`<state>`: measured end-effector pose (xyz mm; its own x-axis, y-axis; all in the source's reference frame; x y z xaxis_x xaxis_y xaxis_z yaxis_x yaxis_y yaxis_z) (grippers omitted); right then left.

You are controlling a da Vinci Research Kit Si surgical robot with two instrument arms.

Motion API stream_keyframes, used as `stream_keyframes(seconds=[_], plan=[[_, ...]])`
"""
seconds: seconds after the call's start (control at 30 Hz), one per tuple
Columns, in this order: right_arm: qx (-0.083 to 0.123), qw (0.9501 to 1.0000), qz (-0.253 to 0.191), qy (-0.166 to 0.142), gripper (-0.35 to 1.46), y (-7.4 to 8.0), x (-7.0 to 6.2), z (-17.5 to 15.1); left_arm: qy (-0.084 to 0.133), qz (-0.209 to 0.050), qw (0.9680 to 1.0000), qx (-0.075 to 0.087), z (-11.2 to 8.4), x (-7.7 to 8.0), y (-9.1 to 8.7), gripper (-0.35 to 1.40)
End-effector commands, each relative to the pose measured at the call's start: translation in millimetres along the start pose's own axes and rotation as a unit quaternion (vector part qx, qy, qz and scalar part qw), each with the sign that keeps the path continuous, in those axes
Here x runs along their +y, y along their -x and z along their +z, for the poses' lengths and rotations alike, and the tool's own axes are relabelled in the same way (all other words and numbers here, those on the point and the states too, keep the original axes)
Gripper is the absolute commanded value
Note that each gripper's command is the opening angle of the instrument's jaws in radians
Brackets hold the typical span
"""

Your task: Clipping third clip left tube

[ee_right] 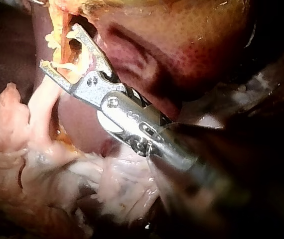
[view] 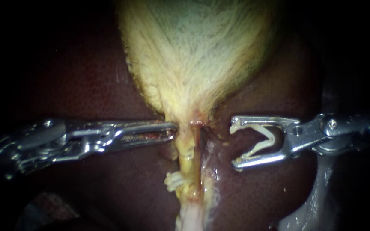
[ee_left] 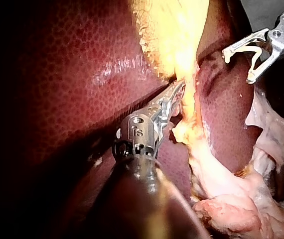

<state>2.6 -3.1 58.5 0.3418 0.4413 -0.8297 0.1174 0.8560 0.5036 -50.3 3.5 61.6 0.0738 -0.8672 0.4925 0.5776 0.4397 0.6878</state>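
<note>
Dark red-brown liver (view: 86,85) is seen filling the whole background, so pretty much everything is set against that. The pale yellow gallbladder (view: 193,51) is found at the top of the endoscope view, narrowed down to a neck in the middle; from that neck a yellow tube (view: 189,164) is run straight down, and a white clip on the tube (view: 174,182) is seen clamped across it lower down, sticking out on its left side.

The left instrument (view: 172,129) is brought in flat from the left; its jaws are slightly parted with a narrow gap shown, and the tip is laid right against the yellow tissue just under the neck. The right instrument (view: 234,145) is brought in from the right; its jaws are spread wide, with a loaded clip (view: 260,146) seated between them, one leg touched by each jaw, mouth pointed at the tube; it's held near the tube but apart from it, with bare liver between. In the right wrist view, pale fatty tissue (ee_right: 57,189) is seen lying beside and under that instrument.
</note>
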Motion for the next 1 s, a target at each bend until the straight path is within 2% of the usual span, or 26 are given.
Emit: stream_keyframes(seconds=[0.03,0.17,0.3,0.63,0.77,1.0], plan=[[0.0,1.0,0.0,0.0,0.6,-0.1,0.0,0.1,-0.001,0.0,1.0,0.0,-0.2,0.0,0.1,-0.35],[0.0,1.0,-0.001,-0.002,0.6,0.0,-0.2,0.5,-0.005,-0.001,1.0,0.003,-1.0,0.3,0.7,-0.35],[0.0,1.0,-0.003,-0.007,0.6,0.4,-0.5,1.7,0.001,-0.002,1.0,0.001,-2.3,0.7,1.1,-0.35],[0.0,0.9998,-0.005,-0.019,0.6,2.1,-1.3,6.9,0.011,-0.005,0.9998,-0.015,-7.0,2.3,2.6,-0.35],[-0.001,0.9998,-0.001,-0.02,0.6,2.5,-0.9,8.9,0.014,-0.005,0.9998,-0.016,-8.3,2.5,2.5,-0.35],[-0.002,0.9998,0.015,-0.013,0.6,3.7,0.5,11.1,0.015,-0.006,0.9997,-0.016,-9.2,2.0,2.4,-0.35]])
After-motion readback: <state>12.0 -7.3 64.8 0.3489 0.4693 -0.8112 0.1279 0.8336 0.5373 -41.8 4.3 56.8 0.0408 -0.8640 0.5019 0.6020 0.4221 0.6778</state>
